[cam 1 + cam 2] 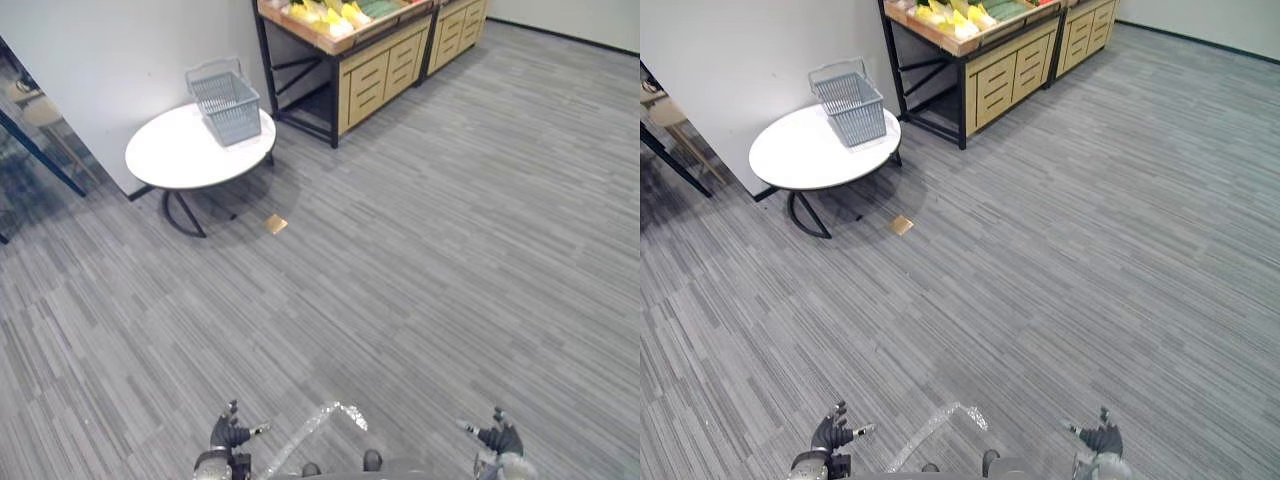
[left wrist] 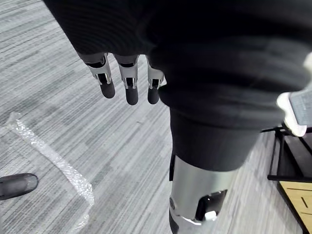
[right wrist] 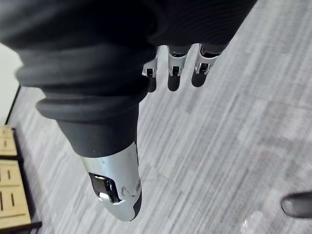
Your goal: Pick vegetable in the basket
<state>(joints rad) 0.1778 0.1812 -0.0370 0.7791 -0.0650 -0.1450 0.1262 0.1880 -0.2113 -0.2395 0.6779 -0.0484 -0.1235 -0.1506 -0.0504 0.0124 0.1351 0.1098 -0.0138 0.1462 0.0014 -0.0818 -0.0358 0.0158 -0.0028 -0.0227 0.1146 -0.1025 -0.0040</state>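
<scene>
The grey basket [image 1: 226, 103] stands on the round white table [image 1: 170, 155]. What look like yellow vegetables [image 1: 325, 15] lie on the wooden stand [image 1: 375, 65] nearby. The left robot hand [image 1: 228, 435] and right robot hand [image 1: 498, 438] hang low, well apart from both, fingers loosely straight and empty.

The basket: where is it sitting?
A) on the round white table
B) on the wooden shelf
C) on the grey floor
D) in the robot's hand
A: the basket stands on the far edge of the round white table, near the wall.
</scene>
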